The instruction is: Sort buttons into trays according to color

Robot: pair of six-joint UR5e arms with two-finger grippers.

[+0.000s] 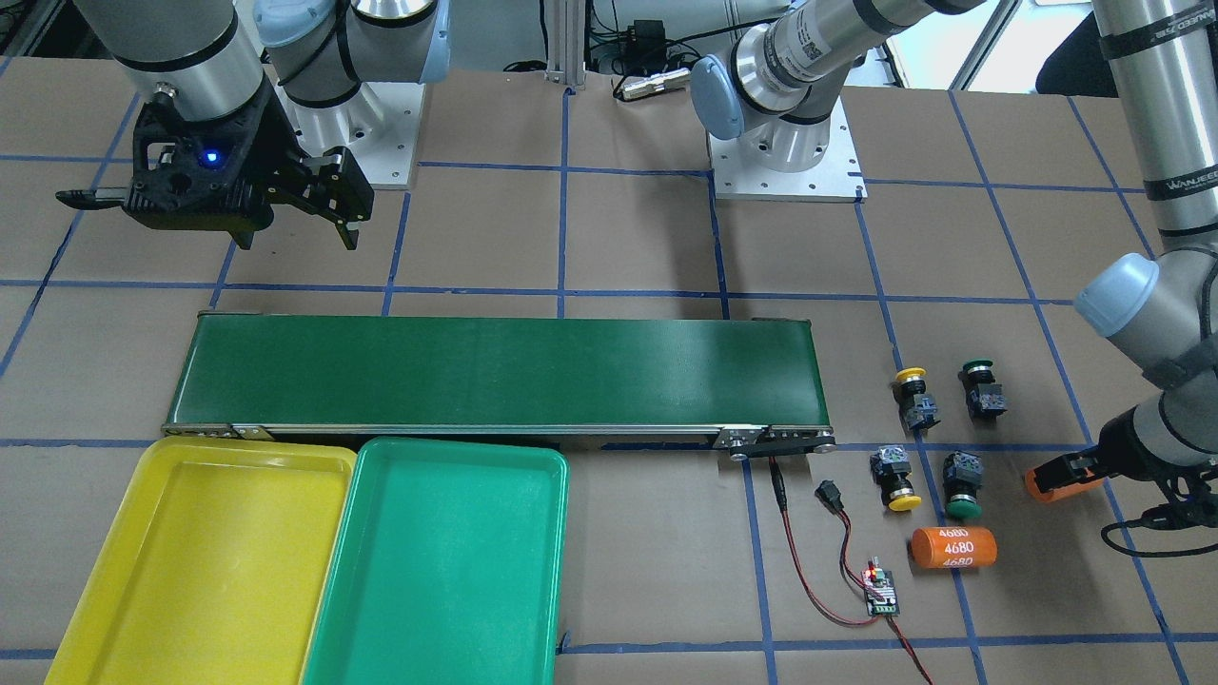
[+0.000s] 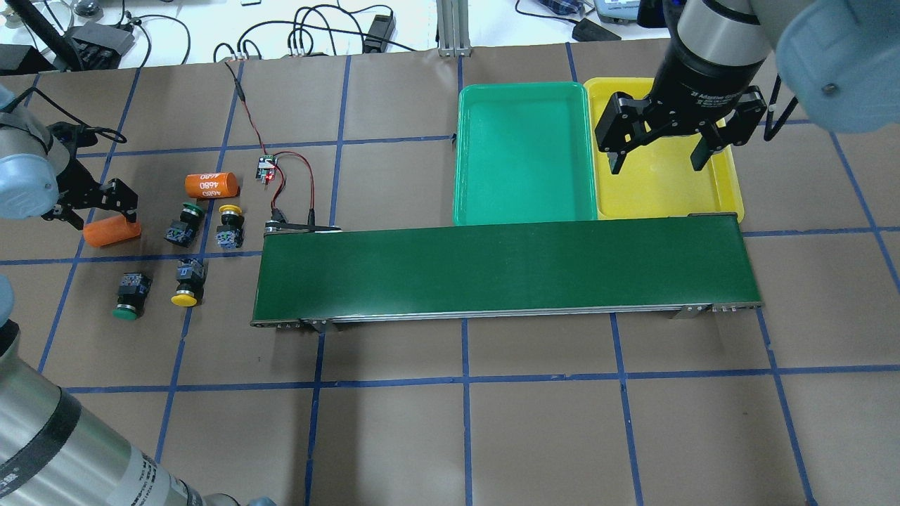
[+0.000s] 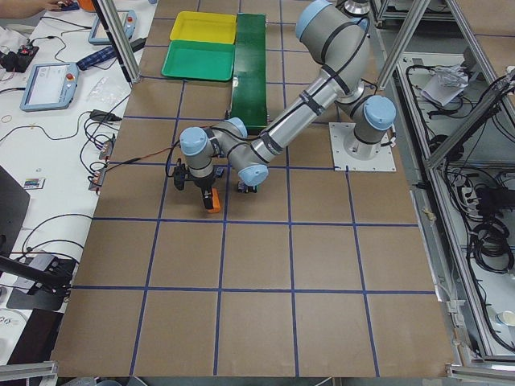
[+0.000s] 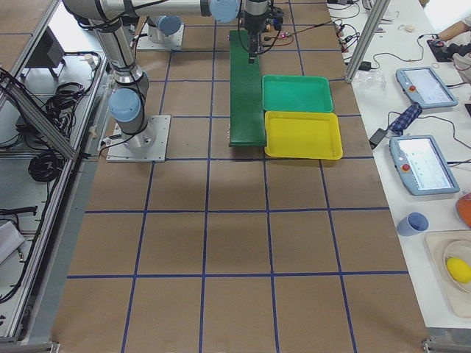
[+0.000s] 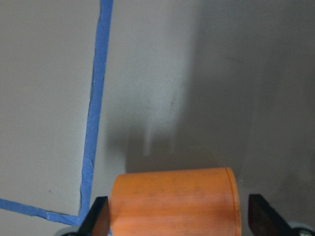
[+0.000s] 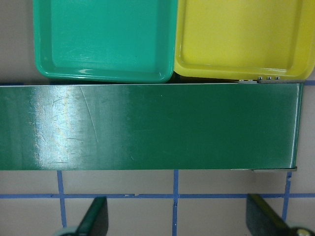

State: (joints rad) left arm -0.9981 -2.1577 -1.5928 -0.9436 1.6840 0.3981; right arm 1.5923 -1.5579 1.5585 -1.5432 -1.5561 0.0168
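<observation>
Four buttons lie on the table off the conveyor's end: two yellow point(image 2: 230, 225) point(image 2: 188, 284) and two green point(image 2: 184, 223) point(image 2: 130, 295). They also show in the front view, yellow point(image 1: 915, 395) point(image 1: 894, 476) and green point(image 1: 982, 385) point(image 1: 961, 480). The yellow tray point(image 1: 205, 561) and the green tray point(image 1: 438, 571) sit side by side and hold nothing. My left gripper point(image 2: 98, 214) is open beside the buttons, its fingers straddling an orange cylinder point(image 5: 174, 201) with small gaps on both sides. My right gripper point(image 2: 657, 151) hangs open and empty above the conveyor.
A long dark-green conveyor belt point(image 2: 499, 270) lies alongside the trays. A second orange cylinder marked 4680 point(image 2: 211, 184) lies near the buttons. A small circuit board point(image 2: 265, 169) with red and black wires sits by the conveyor's end.
</observation>
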